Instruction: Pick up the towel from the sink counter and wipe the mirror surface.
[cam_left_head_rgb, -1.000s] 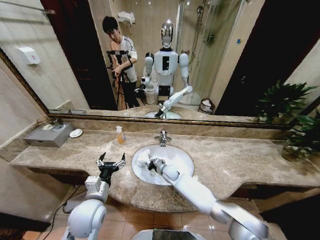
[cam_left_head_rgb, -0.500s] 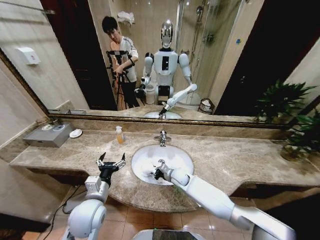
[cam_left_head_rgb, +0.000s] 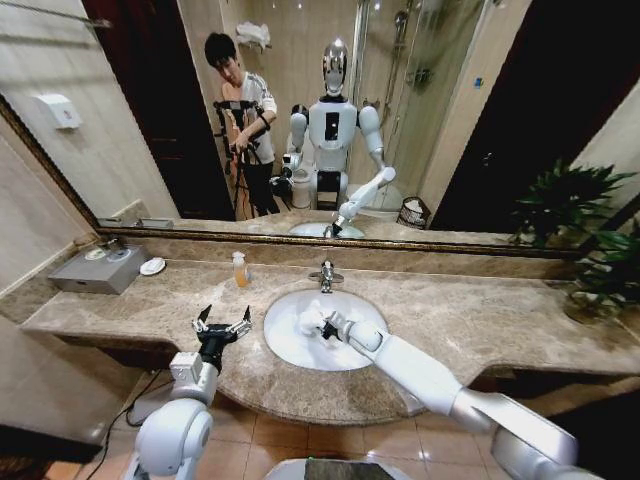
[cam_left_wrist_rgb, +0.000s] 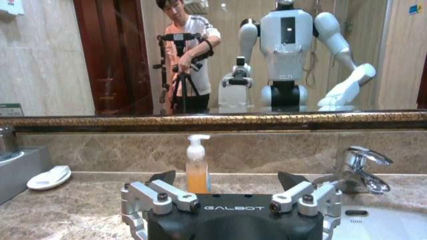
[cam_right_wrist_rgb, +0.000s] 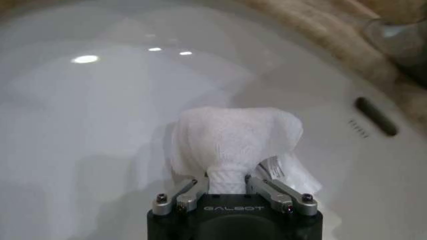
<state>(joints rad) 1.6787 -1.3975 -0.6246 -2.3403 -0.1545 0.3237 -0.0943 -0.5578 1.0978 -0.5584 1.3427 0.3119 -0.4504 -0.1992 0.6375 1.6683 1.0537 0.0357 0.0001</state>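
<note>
The mirror (cam_left_head_rgb: 300, 120) spans the wall above the surface (cam_left_head_rgb: 470, 315), its dark gilt frame running along the backsplash; the reflection shows the robot facing it. The surface is mottled brown marble with a bulging front edge, and the oval white basin (cam_left_head_rgb: 285, 350) is set in its middle. The chrome faucet (cam_left_head_rgb: 324, 275) stands at the rear rim of the basin. A grey box (cam_left_head_rgb: 98, 270) sits at the far left end of the surface, with a white dish (cam_left_head_rgb: 152, 266) just beside it. A plant (cam_left_head_rgb: 605, 275) stands at the far right end. A soap bottle (cam_left_head_rgb: 239, 268) with amber liquid stands upright near the backsplash, left of the faucet. The right arm reaches from the lower right over the front edge into the basin. The right hand (cam_left_head_rgb: 325, 325) is above the basin floor, with its fingers (cam_right_wrist_rgb: 190, 192) clamped on the white towel (cam_left_head_rgb: 312, 318); the towel bunches out beyond the fingertips and is clear of the overflow slot (cam_right_wrist_rgb: 375, 116) in the basin wall. The left hand (cam_left_head_rgb: 222, 325) hovers over the surface at the basin's left rim, with its fingers (cam_left_wrist_rgb: 163, 176) spread apart and nothing between them, pointing toward the soap bottle.
</note>
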